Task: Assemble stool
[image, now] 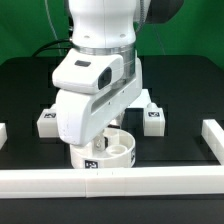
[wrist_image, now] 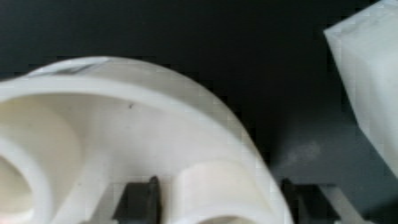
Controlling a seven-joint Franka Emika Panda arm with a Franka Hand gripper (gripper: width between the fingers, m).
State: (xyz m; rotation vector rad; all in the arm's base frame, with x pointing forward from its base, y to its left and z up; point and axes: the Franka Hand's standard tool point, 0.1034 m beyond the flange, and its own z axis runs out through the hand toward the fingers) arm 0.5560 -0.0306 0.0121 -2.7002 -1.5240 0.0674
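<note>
The stool's round white seat disc [image: 112,150] lies on the black table just behind the front rail; a square tag shows on its side. It fills much of the wrist view [wrist_image: 98,120]. My gripper [wrist_image: 219,203] is shut on a raised white socket of the disc, held between the dark fingers [wrist_image: 146,198] right at the disc's rim. In the exterior view the arm's hand [image: 90,95] partly hides the fingers and the held socket. Two tagged legs lie behind the disc, one toward the exterior view's left [image: 47,122] and one toward its right [image: 153,118].
Long white rail bars frame the work area: one along the front [image: 120,182], one at the exterior view's right [image: 212,140] and one at its left [image: 4,132]. A blurred white part [wrist_image: 365,85] shows close by in the wrist view.
</note>
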